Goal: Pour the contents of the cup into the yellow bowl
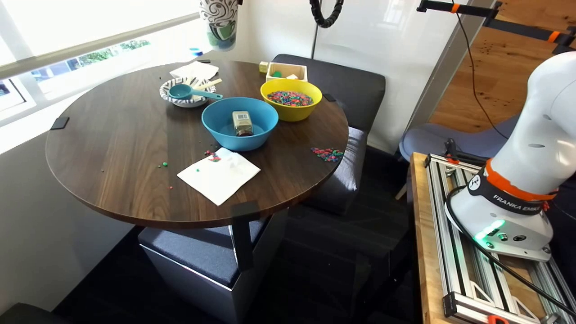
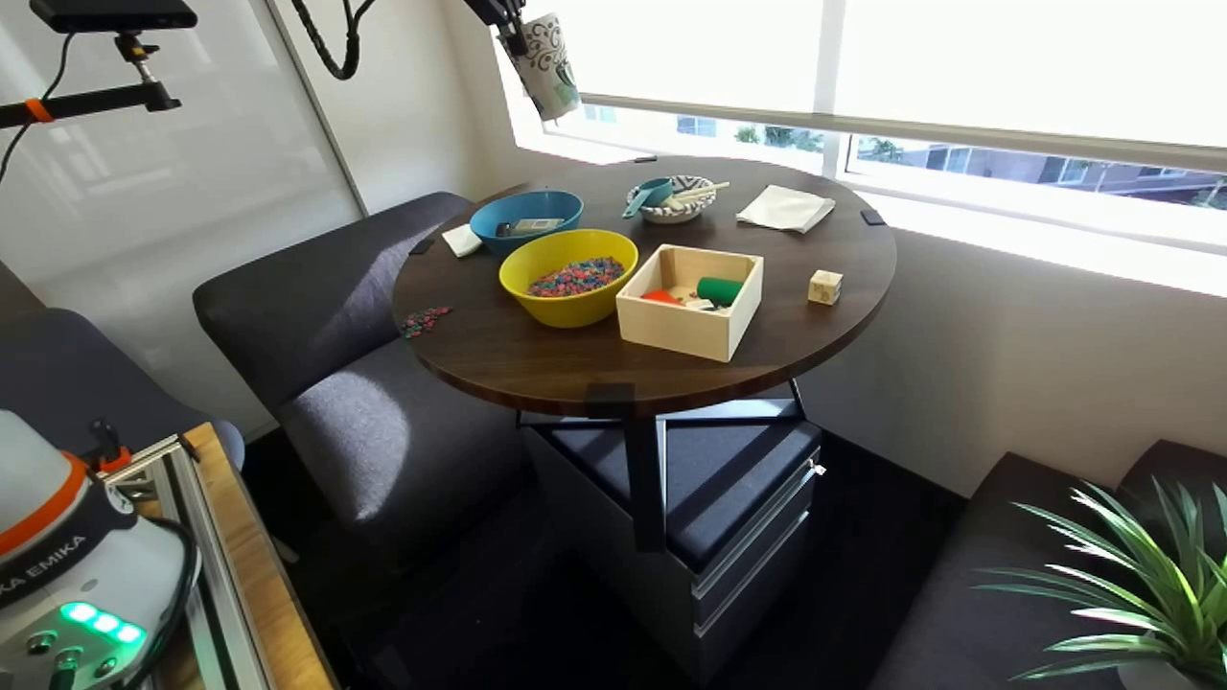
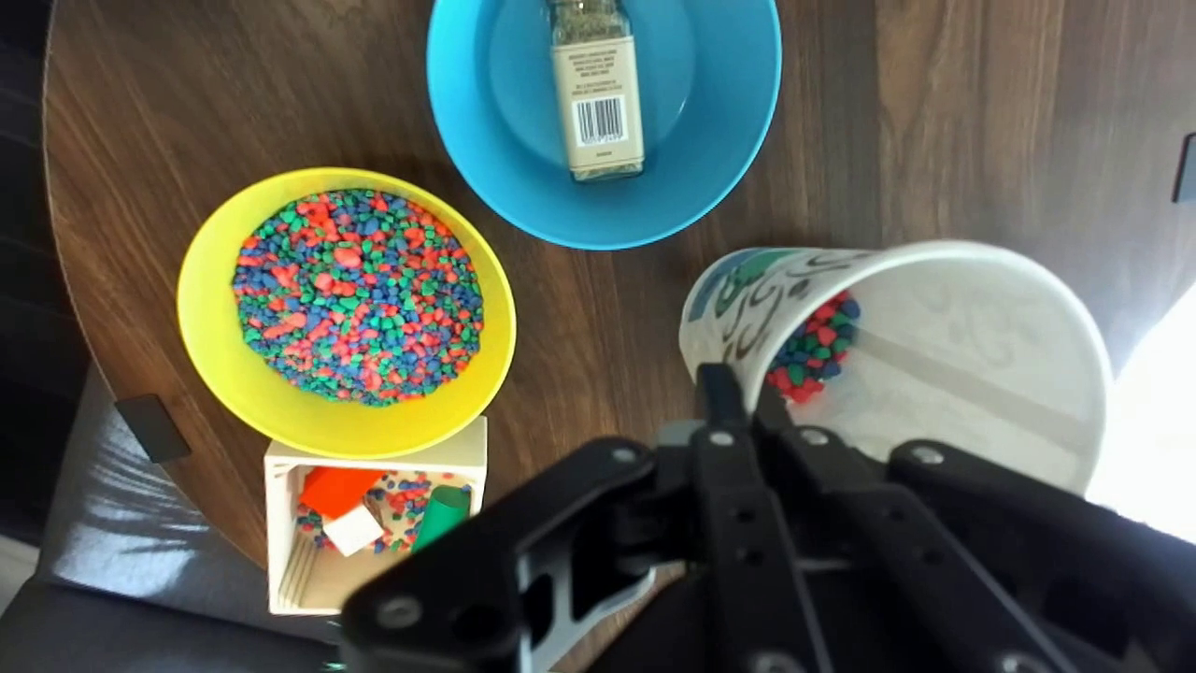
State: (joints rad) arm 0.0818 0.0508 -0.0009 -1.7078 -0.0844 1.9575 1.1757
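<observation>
Wrist view: we see the black two-fingered gripper (image 3: 745,397) pinched on the wall of the tall white paper cup with green print (image 3: 972,346), one finger inside, one outside.
Cup height: in both exterior views we find it up in the air, off the round dark-brown wooden table (image 1: 130,126).
Cup contents: a small heap of red, green and blue pebble-like bits (image 3: 818,350) lies inside, by the base.
Round bright yellow bowl (image 3: 374,425): on the table, apart from the cup, holding a broad spread of similar bits.
Round blue bowl (image 3: 729,112): just beside the yellow one; a labelled glass jar (image 3: 603,112) lies in it.
Pale rectangular wooden box (image 2: 671,326): near the yellow bowl; whether they touch, we cannot tell.
Table edge: in an exterior view we see loose coloured bits (image 1: 327,154) near it.
</observation>
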